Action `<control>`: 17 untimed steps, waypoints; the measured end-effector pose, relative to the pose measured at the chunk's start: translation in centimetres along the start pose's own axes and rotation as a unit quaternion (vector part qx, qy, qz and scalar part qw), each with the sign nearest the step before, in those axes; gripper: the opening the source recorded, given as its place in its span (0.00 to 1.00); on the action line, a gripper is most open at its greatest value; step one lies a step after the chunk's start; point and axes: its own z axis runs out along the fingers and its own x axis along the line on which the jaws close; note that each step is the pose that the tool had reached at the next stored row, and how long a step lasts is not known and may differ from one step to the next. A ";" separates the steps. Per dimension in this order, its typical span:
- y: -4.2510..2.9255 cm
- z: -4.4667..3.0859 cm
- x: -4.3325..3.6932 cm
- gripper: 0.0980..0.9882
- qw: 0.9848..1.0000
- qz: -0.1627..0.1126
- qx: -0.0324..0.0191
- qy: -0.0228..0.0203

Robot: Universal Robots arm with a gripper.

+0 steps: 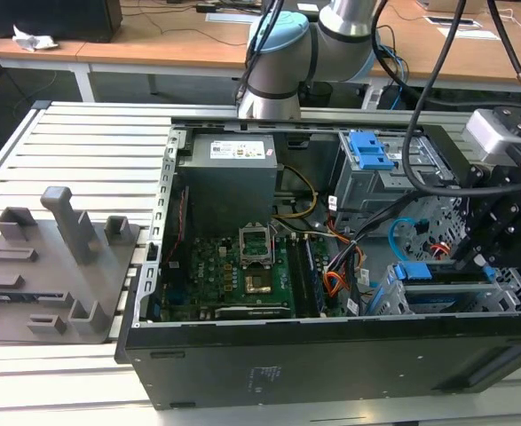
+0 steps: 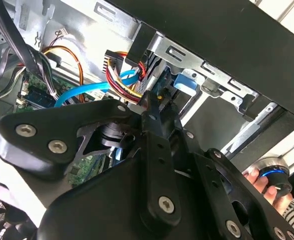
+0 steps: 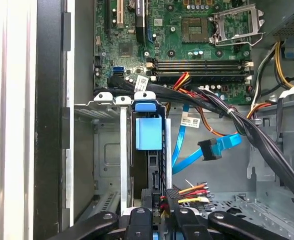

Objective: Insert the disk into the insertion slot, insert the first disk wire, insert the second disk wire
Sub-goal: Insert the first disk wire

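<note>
The disk point(image 3: 154, 172) sits edge-on in the insertion slot point(image 3: 106, 160), its blue frame point(image 3: 149, 132) at the end toward the motherboard. In the exterior view the disk point(image 1: 446, 288) lies low in the slot point(image 1: 509, 297) at the case's right end. My gripper point(image 3: 159, 212) is at the disk's other end, partly open by a black plug with red, yellow and black wires point(image 3: 189, 190). The second wrist view has the gripper point(image 2: 152, 107) by those wires point(image 2: 121, 80). A blue flat wire with a black plug point(image 3: 209, 149) hangs loose beside the slot.
The open case holds a motherboard point(image 1: 242, 275), a power supply point(image 1: 229, 177) and a taller grey cage with a blue latch point(image 1: 371, 151). Black cable bundles point(image 3: 247, 130) cross near the slot. A grey fixture plate point(image 1: 47, 266) lies at the exterior view's left. A person's hand point(image 2: 262, 182) grips a knob outside the case.
</note>
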 end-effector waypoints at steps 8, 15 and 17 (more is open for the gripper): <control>0.37 -4.63 -0.21 0.01 1.000 0.000 0.000 0.000; 0.98 -4.75 -0.20 0.01 1.000 0.000 0.000 0.000; 2.16 -4.63 -0.17 0.01 1.000 0.000 0.000 0.000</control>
